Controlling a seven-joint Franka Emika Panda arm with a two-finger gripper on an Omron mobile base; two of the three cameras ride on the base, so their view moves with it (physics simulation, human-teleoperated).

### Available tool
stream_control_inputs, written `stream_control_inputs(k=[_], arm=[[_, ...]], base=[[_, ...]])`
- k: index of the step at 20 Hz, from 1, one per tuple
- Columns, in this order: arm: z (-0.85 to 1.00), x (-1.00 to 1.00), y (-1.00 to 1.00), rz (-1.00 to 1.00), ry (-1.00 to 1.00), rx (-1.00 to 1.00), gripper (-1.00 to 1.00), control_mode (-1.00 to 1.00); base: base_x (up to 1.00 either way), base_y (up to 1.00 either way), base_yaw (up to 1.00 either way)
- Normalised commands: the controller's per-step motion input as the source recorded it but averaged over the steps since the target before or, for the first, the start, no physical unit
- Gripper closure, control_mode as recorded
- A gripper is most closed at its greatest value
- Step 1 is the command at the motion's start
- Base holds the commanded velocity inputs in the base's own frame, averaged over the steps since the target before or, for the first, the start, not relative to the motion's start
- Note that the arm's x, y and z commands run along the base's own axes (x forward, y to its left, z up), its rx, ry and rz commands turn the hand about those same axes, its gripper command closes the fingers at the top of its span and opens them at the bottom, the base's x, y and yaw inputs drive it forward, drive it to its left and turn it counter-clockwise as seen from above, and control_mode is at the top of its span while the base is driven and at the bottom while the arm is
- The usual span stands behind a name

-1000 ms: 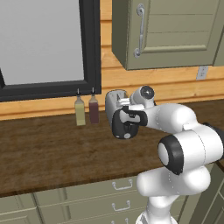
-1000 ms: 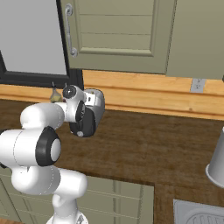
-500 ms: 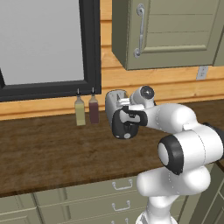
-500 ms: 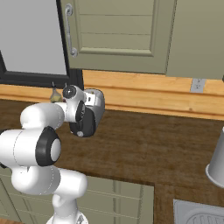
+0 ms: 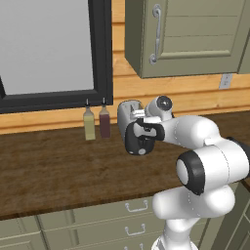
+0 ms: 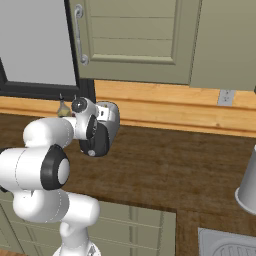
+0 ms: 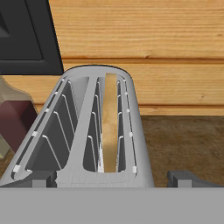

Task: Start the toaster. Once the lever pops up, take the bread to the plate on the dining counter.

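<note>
Silver toaster [image 5: 129, 113] standing on a dark wood counter [image 5: 53, 161] against the plank wall, just right of two slim bottles [image 5: 96, 122]. Front end largely hidden behind the white arm's hand in both base views. Gripper [image 7: 109, 179] spread fully wide, holding nothing, hovering over the near end of the toaster; fingertips [image 7: 186, 178] barely visible at the bottom of the hand view. Bread [image 7: 110, 127] upright in the right-hand slot, lower part cut off. Lever impossible to make out.
</note>
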Motion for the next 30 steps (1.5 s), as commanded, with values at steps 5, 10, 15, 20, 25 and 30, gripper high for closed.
stream_control_inputs(k=[5, 10, 15, 20, 25, 30], arm=[[0.00, 0.00, 0.00, 0.00, 0.00, 0.00, -1.00, -1.00], [0.00, 0.00, 0.00, 0.00, 0.00, 0.00, -1.00, -1.00], [0.00, 0.00, 0.00, 0.00, 0.00, 0.00, -1.00, -1.00], [0.00, 0.00, 0.00, 0.00, 0.00, 0.00, -1.00, -1.00], [-0.04, 0.00, 0.03, 0.00, 0.00, 0.00, -1.00, -1.00], [-0.13, 0.01, 0.02, 0.00, 0.00, 0.00, -1.00, -1.00]], base=[[0.00, 0.00, 0.00], [0.00, 0.00, 0.00], [0.00, 0.00, 0.00], [0.00, 0.00, 0.00], [0.00, 0.00, 0.00], [0.00, 0.00, 0.00]])
